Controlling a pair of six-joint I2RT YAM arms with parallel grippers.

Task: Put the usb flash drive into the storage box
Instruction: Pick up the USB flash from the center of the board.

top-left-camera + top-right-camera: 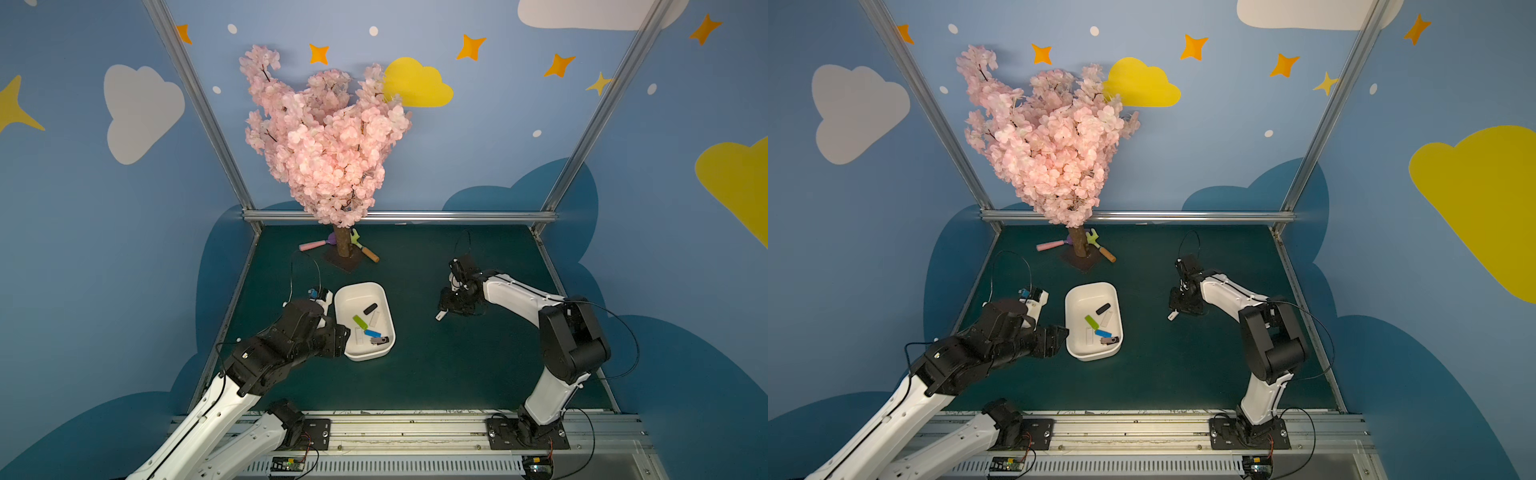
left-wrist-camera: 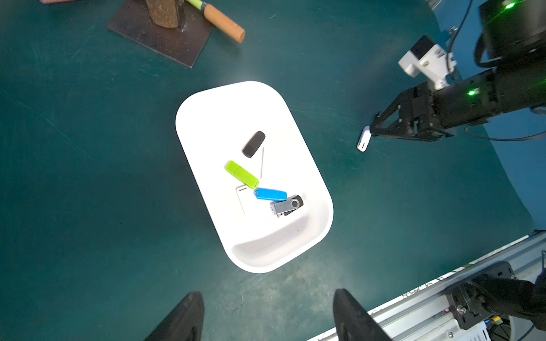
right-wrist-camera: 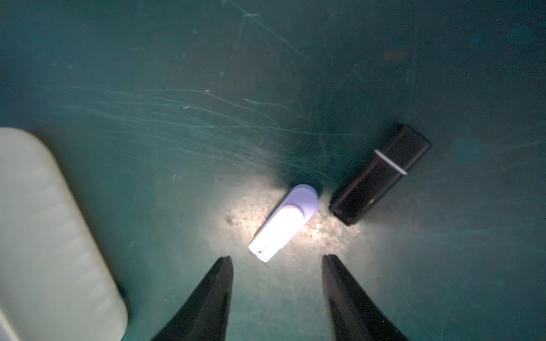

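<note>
The white storage box (image 1: 357, 297) (image 1: 1088, 297) (image 2: 230, 112) sits left of the mat's centre and holds several flash drives, among them a green one (image 2: 241, 174), a blue one (image 2: 270, 194) and a black one (image 2: 253, 143). On the mat to its right lies a white usb flash drive (image 1: 439, 316) (image 1: 1172, 316) (image 3: 283, 223), with a black drive (image 3: 381, 174) just beyond it. My right gripper (image 3: 277, 259) (image 1: 446, 309) hovers over the white drive's near end, open and empty. My left gripper (image 2: 269, 293) (image 1: 338, 336) is open and empty beside the box's left side.
A pink blossom tree (image 1: 328, 141) stands on a dark base plate (image 1: 345, 262) at the back, with toy garden tools (image 1: 365, 251) beside it. An aluminium rail (image 1: 415, 432) runs along the front edge. Metal frame posts stand at the back corners.
</note>
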